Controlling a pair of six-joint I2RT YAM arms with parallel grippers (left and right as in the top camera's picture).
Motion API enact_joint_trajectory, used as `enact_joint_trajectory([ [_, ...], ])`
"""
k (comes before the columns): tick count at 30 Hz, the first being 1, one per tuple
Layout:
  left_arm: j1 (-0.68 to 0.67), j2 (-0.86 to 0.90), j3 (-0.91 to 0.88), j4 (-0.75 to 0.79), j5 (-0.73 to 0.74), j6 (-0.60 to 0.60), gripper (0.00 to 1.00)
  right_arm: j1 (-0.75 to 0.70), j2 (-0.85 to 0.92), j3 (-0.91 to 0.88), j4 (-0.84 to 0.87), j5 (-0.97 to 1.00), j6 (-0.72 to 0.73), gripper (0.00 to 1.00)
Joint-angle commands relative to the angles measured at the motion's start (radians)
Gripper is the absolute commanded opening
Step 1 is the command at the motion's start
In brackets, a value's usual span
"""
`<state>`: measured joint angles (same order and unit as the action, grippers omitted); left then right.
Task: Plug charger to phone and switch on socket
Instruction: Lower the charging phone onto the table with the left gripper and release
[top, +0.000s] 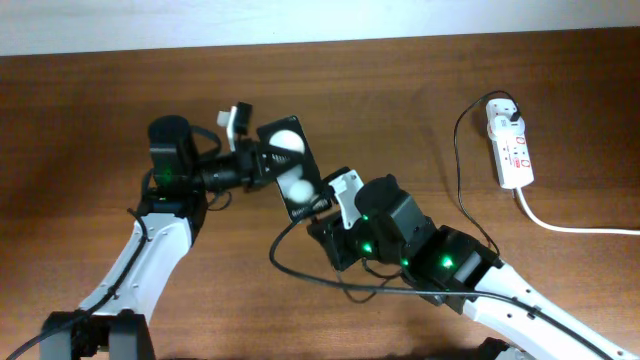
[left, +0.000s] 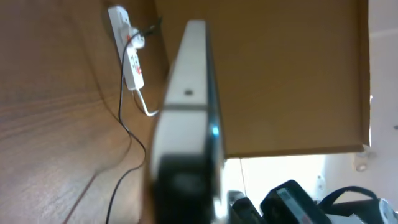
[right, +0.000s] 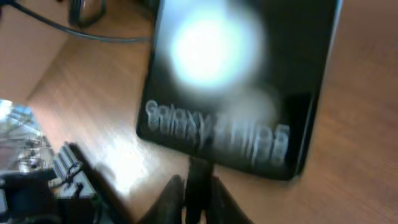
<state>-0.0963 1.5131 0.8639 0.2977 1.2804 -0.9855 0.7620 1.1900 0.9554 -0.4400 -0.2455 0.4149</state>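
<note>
Centrally, left pincer (top: 264, 158) is gripping Galaxy phone (top: 292, 168); right pincer (right: 198, 198) is pinching charger plug (right: 198, 169) against its end; socket (top: 510, 150) is lying near far-right corner.

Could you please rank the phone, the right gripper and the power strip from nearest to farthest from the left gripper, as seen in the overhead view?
1. The phone: held in the left gripper, left of centre.
2. The right gripper: at the phone's lower end, holding the charger plug.
3. The power strip: far off at the table's right side.
</note>
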Motion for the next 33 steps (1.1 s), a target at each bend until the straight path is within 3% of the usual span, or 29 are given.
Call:
enact_joint_trajectory([
  [1, -0.049, -0.007, -0.019, 0.0, 0.005, 0.023, 0.0, -0.003, -0.085, 0.06, -0.047, 0.046, -0.019, 0.28],
  [9, -0.111, -0.006, -0.006, -0.014, -0.381, 0.077, 0.0, -0.003, -0.401, 0.06, -0.402, 0.217, -0.018, 0.64],
  [11, -0.135, 0.023, 0.043, -0.071, -0.405, 0.153, 0.0, -0.003, -0.484, 0.06, -0.462, 0.217, -0.018, 0.73],
  [13, -0.166, 0.119, 0.192, -0.268, -0.406, 0.303, 0.0, -0.003, -0.529, 0.06, -0.497, 0.218, -0.018, 0.78],
  [17, -0.192, 0.44, 0.644, -0.759, -0.406, 0.591, 0.0, -0.003, -0.54, 0.06, -0.535, 0.217, -0.018, 0.82],
  [20, -0.193, 0.631, 0.847, -0.968, -0.406, 0.692, 0.0, -0.003, -0.54, 0.06, -0.558, 0.217, -0.018, 0.85],
  [26, -0.199, 0.813, 0.892, -1.015, -0.459, 0.697, 0.0, -0.003, -0.539, 0.06, -0.616, 0.241, -0.018, 0.92],
  [27, -0.201, 0.821, 0.892, -1.018, -0.472, 0.697, 0.04, -0.003, -0.539, 0.06, -0.628, 0.252, -0.018, 0.99],
  [30, -0.214, 0.825, 0.891, -1.056, -0.593, 0.696, 0.11, -0.003, -0.538, 0.06, -0.668, 0.255, -0.018, 0.99],
  [33, -0.231, 0.825, 0.891, -1.07, -0.616, 0.696, 0.18, -0.003, -0.538, 0.06, -0.689, 0.255, -0.018, 0.99],
])
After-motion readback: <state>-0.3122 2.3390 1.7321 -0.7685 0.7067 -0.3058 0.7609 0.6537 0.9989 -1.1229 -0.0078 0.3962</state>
